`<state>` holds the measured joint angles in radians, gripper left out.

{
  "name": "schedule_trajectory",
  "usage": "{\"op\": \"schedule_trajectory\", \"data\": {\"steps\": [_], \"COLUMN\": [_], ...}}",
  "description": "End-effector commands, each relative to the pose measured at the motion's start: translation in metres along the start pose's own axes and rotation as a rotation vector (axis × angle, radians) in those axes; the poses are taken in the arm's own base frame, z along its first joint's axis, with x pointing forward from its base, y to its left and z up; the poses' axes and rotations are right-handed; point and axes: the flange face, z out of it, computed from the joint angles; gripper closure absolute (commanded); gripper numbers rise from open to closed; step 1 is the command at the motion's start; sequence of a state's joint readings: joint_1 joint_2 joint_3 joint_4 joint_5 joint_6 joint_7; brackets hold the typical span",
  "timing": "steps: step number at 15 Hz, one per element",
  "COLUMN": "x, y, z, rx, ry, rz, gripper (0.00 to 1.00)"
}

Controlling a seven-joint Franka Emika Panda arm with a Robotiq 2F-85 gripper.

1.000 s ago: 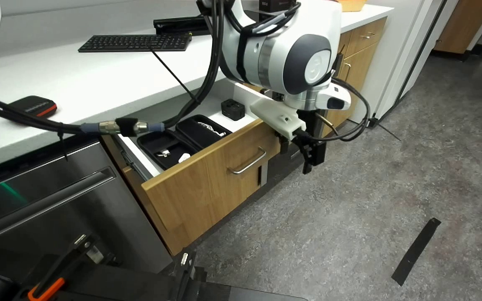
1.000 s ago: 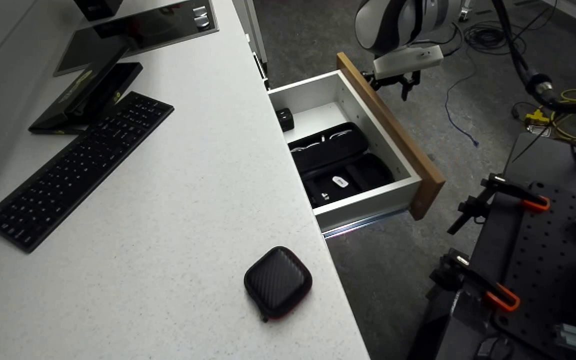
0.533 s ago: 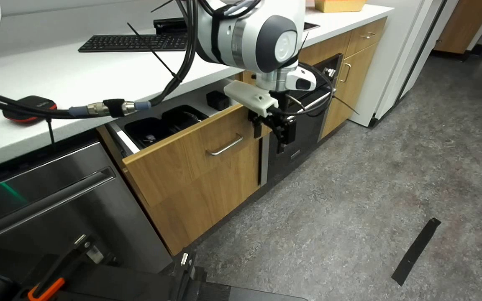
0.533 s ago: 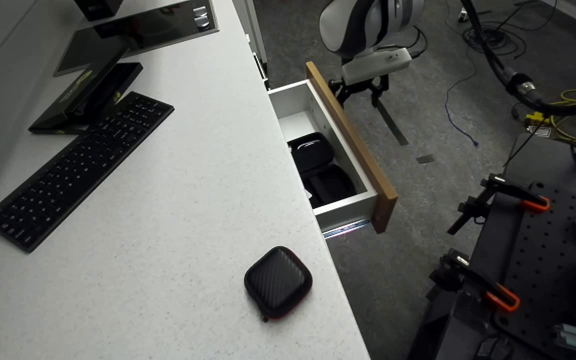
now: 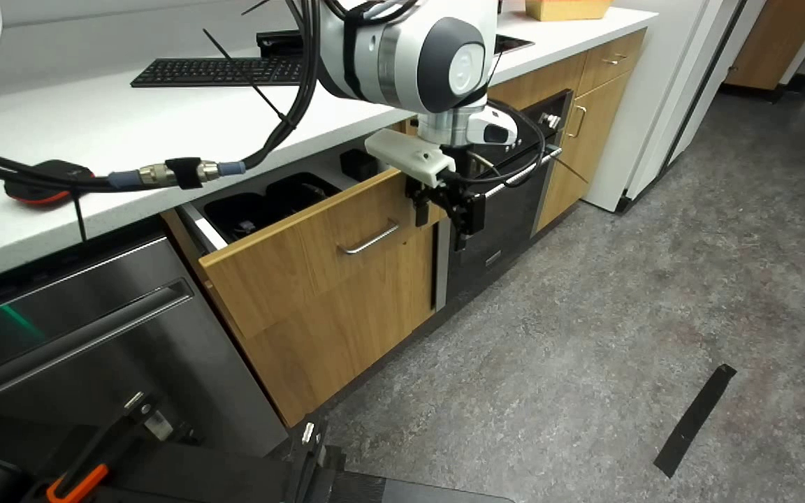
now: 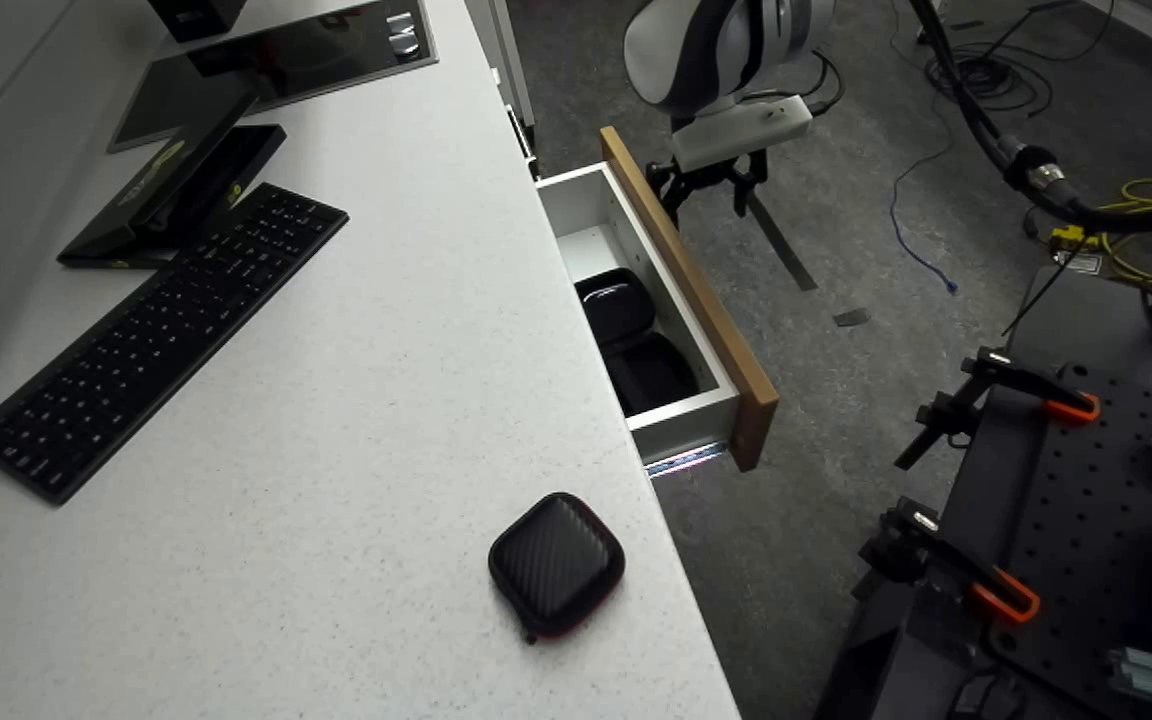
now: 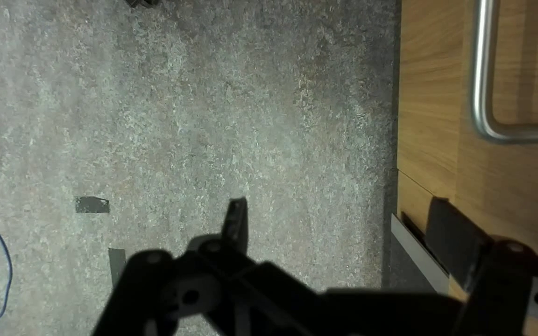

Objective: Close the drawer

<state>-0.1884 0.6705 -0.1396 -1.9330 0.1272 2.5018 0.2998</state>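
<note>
The light-wood drawer [image 5: 284,276] stands partly open, pulled out from under the counter; its front also shows in an exterior view [image 6: 693,280] and the wrist view [image 7: 516,186]. Its silver bar handle [image 5: 369,239] is on the front, and black cases [image 6: 616,305] lie inside. My gripper [image 5: 440,229] is at the front's far end, beside the handle; it also shows in an exterior view [image 6: 706,208]. In the wrist view the gripper [image 7: 338,205] has its fingers wide apart with nothing between them. One finger is against or very near the wood front; exact contact is unclear.
A stainless steel appliance [image 5: 130,335] and a black oven-like unit [image 5: 497,230] flank the drawer. The white counter [image 6: 386,450] above bears a keyboard [image 6: 156,340] and a small black case [image 6: 556,565]. A dark mounting table [image 6: 1086,480] with orange-handled clamps faces the counter.
The drawer has slid inward under the counter, and my gripper has moved with its front towards the cabinet. The motion is smaller in the last half second. The gripper stays open.
</note>
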Motion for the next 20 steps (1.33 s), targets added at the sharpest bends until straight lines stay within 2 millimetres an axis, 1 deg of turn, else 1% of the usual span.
{"op": "schedule_trajectory", "data": {"steps": [1,6,9,12,15,18,19,20], "x": [0.001,-0.003,-0.006,-0.010,-0.012,-0.015,-0.012,-0.012], "y": [-0.005,-0.055,-0.090,-0.129,-0.161,-0.159,-0.130,-0.130], "z": [0.003,0.032,0.045,0.051,0.048,0.048,0.052,0.052], "rx": [0.007,0.129,0.176,0.234,0.282,0.280,0.212,0.212], "ry": [-0.011,-0.072,-0.076,-0.070,-0.056,-0.097,-0.072,-0.075], "rz": [0.004,-0.056,-0.090,-0.132,-0.173,-0.186,-0.170,-0.171], "gripper": [0.00,0.00,0.00,0.00,0.00,0.00,0.00,0.00]}}
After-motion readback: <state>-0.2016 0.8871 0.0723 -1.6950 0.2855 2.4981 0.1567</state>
